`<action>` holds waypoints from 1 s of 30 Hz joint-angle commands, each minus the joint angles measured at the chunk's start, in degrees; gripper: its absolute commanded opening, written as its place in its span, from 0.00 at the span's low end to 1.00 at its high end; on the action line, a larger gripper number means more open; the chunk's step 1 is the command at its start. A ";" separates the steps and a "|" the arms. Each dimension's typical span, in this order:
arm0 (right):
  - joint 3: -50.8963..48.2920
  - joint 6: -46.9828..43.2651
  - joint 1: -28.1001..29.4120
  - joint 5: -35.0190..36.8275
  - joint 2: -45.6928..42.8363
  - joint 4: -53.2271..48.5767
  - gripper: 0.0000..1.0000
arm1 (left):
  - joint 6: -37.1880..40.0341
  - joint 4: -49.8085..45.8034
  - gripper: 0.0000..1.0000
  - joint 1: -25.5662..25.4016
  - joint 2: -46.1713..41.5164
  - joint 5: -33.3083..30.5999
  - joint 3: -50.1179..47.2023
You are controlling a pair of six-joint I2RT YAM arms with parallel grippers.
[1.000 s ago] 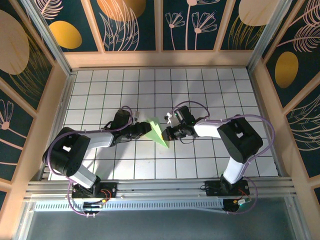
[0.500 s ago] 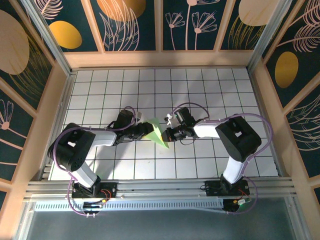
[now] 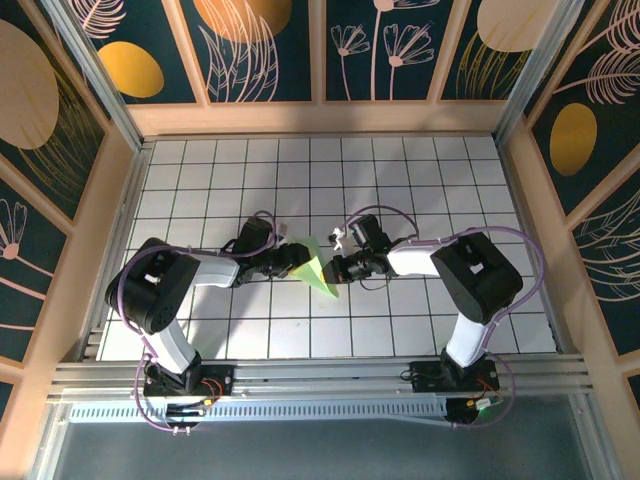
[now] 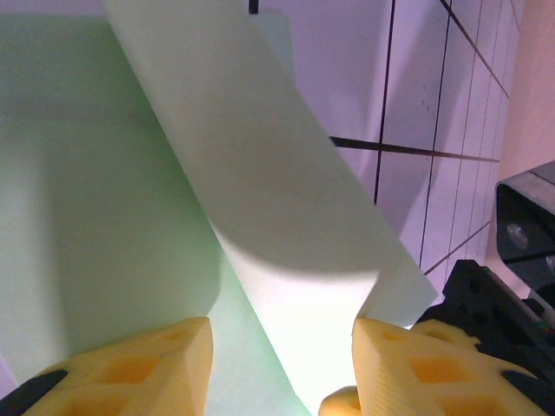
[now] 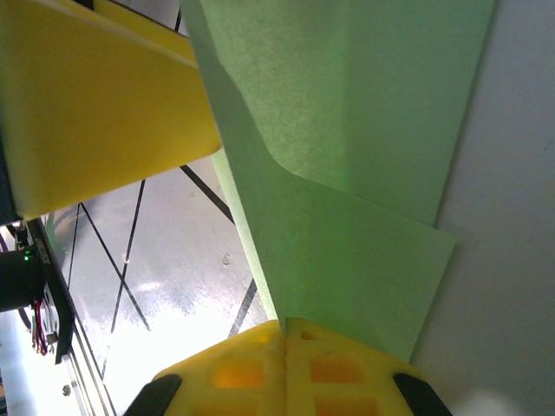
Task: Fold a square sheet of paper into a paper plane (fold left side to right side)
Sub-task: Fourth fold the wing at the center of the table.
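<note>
Tiled table [image 3: 400, 170], wide margins around paper plane [image 3: 318, 268]

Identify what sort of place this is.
Likely an enclosed robot test cell: white gridded table, patterned wall panels boxing it in, left arm and right arm bolted to an aluminium rail.

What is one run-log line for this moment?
object: folded green paper | right jaws: shut on it | left jaws: open, paper flap between them

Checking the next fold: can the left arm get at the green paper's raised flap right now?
Probably yes: the left tool is open with the raised flap of the green paper between its fingers, nothing blocking it; the right tool pinches the other side.
</note>
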 commanded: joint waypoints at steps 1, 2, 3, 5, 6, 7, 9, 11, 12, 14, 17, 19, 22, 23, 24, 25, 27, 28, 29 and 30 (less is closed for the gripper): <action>-0.52 0.72 -0.43 -1.16 0.79 0.83 0.00 | -0.11 0.37 0.46 -0.37 1.30 -1.29 1.50; -0.56 0.78 -0.45 -1.16 0.87 0.83 0.00 | 0.06 -0.15 0.46 -0.36 1.39 -1.60 1.67; -0.46 0.86 -0.48 -1.24 0.90 1.01 0.00 | 0.28 -0.97 0.46 -0.43 1.61 -1.99 2.02; -0.43 0.90 -0.50 -1.48 0.96 1.01 0.00 | 1.01 -2.69 0.46 -0.46 1.97 -2.77 2.66; -0.50 0.90 -0.45 -1.51 1.02 1.09 0.00 | 1.15 -3.24 0.45 -0.53 2.11 -3.07 2.82; -0.43 0.99 -0.43 -1.58 1.03 1.18 0.00 | 1.18 -3.66 0.45 -0.56 2.30 -3.38 2.93; -0.54 1.19 -0.50 -1.69 1.07 1.44 0.00 | 1.49 -4.37 0.45 -0.63 2.64 -3.71 3.18; -0.69 1.25 -0.44 -1.63 1.08 1.45 0.00 | 1.98 -5.49 0.45 -0.75 3.03 -4.24 3.56; -0.70 1.27 -0.43 -1.60 1.07 1.48 0.00 | 2.25 -6.07 0.45 -0.72 3.19 -4.50 3.81; -0.70 1.37 -0.45 -1.51 1.03 1.45 0.01 | 2.78 -7.33 0.45 -0.89 3.34 -5.14 4.17; -0.61 1.51 -0.46 -1.57 0.99 1.62 0.04 | 3.57 -8.94 0.45 -0.97 3.52 -5.88 4.66; -0.52 1.60 -0.60 -1.53 0.73 1.71 0.07 | 4.17 -10.25 0.44 -1.04 3.58 -6.54 4.94; -0.52 1.85 -0.62 -1.68 0.22 2.07 0.11 | 4.53 -11.04 0.44 -1.07 3.79 -7.05 5.18; -0.60 1.88 -0.65 -1.77 0.07 2.19 0.12 | 4.57 -11.04 0.44 -1.07 3.76 -7.06 5.07; -0.60 1.96 -0.72 -1.86 -0.27 2.20 0.14 | 4.59 -11.05 0.44 -1.05 3.68 -7.11 5.06; -0.69 2.03 -0.86 -2.03 -0.71 2.34 0.16 | 4.54 -11.05 0.44 -1.06 3.74 -7.14 5.06; -1.01 2.28 -1.30 -2.40 -1.77 2.74 0.21 | 4.56 -11.09 0.44 -1.11 3.74 -7.15 5.02; -1.21 2.38 -1.71 -2.79 -2.35 3.04 0.23 | 4.53 -11.06 0.44 -1.16 3.72 -7.15 5.06; -1.44 2.47 -1.91 -3.19 -2.96 3.32 0.25 | 4.59 -11.05 0.44 -1.09 3.60 -7.15 5.06; -1.72 2.57 -2.45 -3.50 -3.54 3.68 0.28 | 4.57 -10.96 0.44 -1.10 3.60 -7.15 5.06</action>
